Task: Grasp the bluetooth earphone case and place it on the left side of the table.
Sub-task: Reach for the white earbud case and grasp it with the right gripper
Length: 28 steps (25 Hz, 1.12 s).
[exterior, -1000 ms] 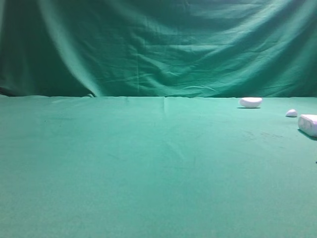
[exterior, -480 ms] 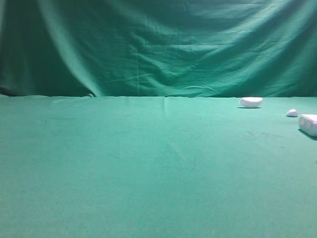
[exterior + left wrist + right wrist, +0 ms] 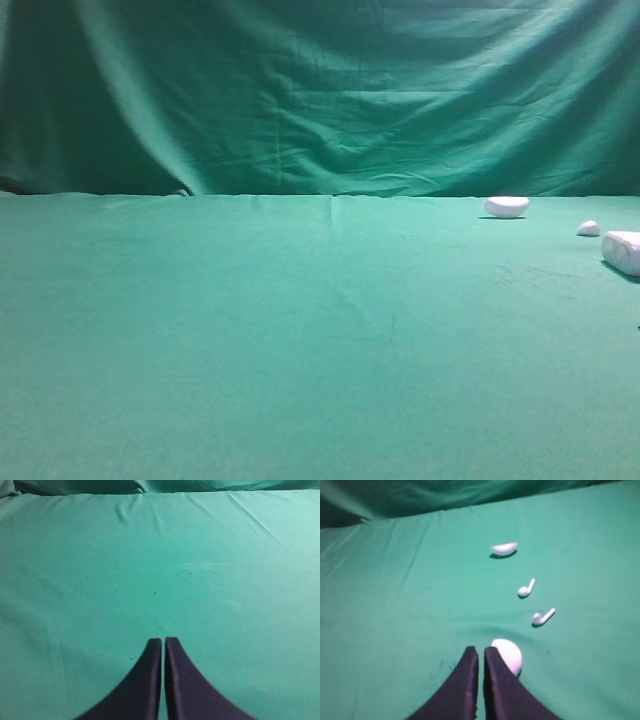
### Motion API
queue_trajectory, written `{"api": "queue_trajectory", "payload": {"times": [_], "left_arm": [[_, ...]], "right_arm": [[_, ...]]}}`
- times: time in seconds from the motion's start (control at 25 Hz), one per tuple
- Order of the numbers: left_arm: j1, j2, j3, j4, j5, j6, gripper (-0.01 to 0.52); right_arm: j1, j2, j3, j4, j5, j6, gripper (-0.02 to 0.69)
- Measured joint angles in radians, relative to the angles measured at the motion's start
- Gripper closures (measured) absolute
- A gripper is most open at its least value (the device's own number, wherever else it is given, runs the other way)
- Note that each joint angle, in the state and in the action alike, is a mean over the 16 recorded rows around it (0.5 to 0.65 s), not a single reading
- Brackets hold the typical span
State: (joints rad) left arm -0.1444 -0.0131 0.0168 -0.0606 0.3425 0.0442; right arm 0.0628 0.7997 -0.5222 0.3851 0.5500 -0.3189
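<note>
In the exterior high view, the table (image 3: pixel 250 340) is covered with plain green cloth, and a folded green backdrop cloth (image 3: pixel 320 90) hangs behind it. Three white things lie at the far right. The bluetooth earphone case (image 3: pixel 623 251) is at the right edge of this view, partly cut by the border, and it rests on the table. A tiny white lump (image 3: pixel 589 228) lies just beside it, a little farther back. A flat-topped white half-oval (image 3: pixel 506 206) lies more to the left, close to the back edge of the table. No arm shows in this view.

In the left wrist view, the left gripper (image 3: pixel 163 640) hangs above bare green cloth. Its two dark fingers stand together with only a thin slit between them, and they hold nothing.

In the right wrist view, the right gripper (image 3: pixel 480 651) is also closed, with its fingers together and nothing between them. The earphone case (image 3: pixel 508 655) lies just to the right of the fingertips, very near or touching; I cannot tell which. Farther away two white earbuds (image 3: pixel 543 617) lie apart from each other on the cloth, and the half-oval (image 3: pixel 504 549) lies beyond them.
</note>
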Motion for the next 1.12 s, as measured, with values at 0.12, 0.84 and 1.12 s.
{"api": "queue_trajectory", "payload": {"times": [0.12,0.84,1.12], "left_arm": [[0.000,0.000,0.000,0.000,0.000,0.000,0.514],[0.000,0.000,0.000,0.000,0.000,0.000,0.514],[0.000,0.000,0.000,0.000,0.000,0.000,0.514]], "right_arm": [[0.008,0.155,-0.085,-0.043,0.095,0.053,0.665],[0.166,0.768,-0.396,-0.427,0.160,0.356,0.348],[0.168,0.865,-0.404,-0.435,0.065,0.358,0.131]]}}
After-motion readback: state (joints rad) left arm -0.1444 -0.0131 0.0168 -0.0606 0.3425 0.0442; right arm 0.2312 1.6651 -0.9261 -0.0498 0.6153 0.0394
